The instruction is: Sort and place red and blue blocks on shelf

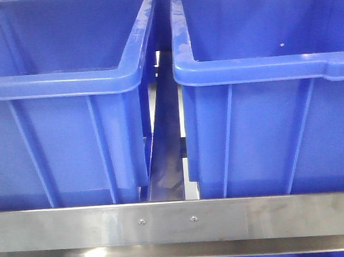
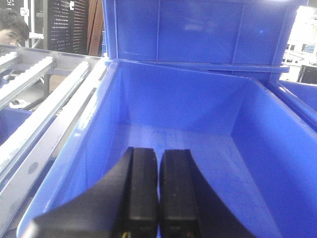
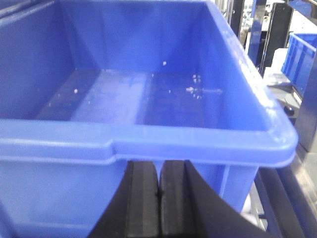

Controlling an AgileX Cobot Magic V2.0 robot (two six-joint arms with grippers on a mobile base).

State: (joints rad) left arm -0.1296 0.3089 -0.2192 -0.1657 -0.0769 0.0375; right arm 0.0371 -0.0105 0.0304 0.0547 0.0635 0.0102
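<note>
No red or blue block shows in any view. The shelf's steel front rail [image 1: 179,222] runs across the bottom of the front view, and its roller tracks [image 2: 29,99] lie left of the bin in the left wrist view. My left gripper [image 2: 159,154] is shut with nothing in it and hangs over the inside of a large blue bin [image 2: 198,134]. My right gripper [image 3: 159,165] is also shut and empty, just below the near rim of another blue bin [image 3: 148,144].
Two large blue bins [image 1: 61,83] [image 1: 268,67] stand side by side on the shelf with a narrow gap [image 1: 168,158] between them. Another bin [image 2: 198,29] is stacked behind the left one. A person's head [image 2: 12,27] shows at the far left.
</note>
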